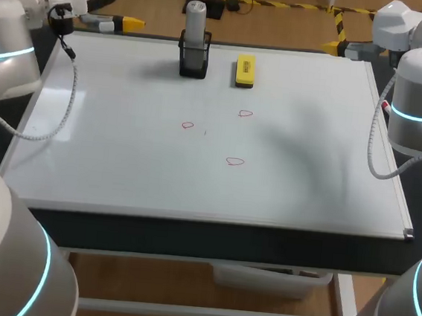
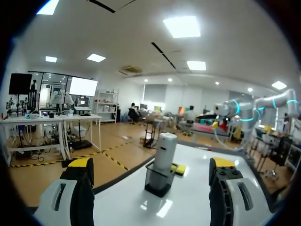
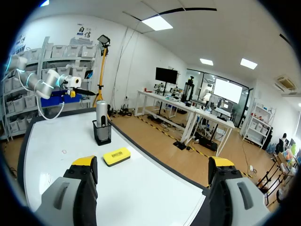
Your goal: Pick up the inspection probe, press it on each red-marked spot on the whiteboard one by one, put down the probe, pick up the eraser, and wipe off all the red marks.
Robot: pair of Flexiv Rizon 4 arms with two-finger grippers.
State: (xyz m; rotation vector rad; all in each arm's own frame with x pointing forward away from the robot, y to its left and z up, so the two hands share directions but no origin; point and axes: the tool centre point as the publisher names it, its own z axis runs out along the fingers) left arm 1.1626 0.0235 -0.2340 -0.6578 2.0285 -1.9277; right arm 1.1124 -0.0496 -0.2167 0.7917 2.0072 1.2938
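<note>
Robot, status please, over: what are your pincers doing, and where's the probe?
Left pincer open, right pincer open, both empty. Probe upright in black holder, eraser beside it. Three red marks on whiteboard, nothing blocking.

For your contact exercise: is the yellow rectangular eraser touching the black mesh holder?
Apart. The head view shows bare whiteboard between the yellow rectangular eraser and the black mesh holder.

Bright, even light pours down from overhead onto the flat glossy white whiteboard, with no hard edges anywhere. The black mesh holder throws a soft grey shadow toward my left. A wider, fainter smudge of shadow lies across the board's right half. In the left wrist view, a white patch of glare gleams on the board just before the holder's base. Both wrist views bend the board's edges into curves.
</note>
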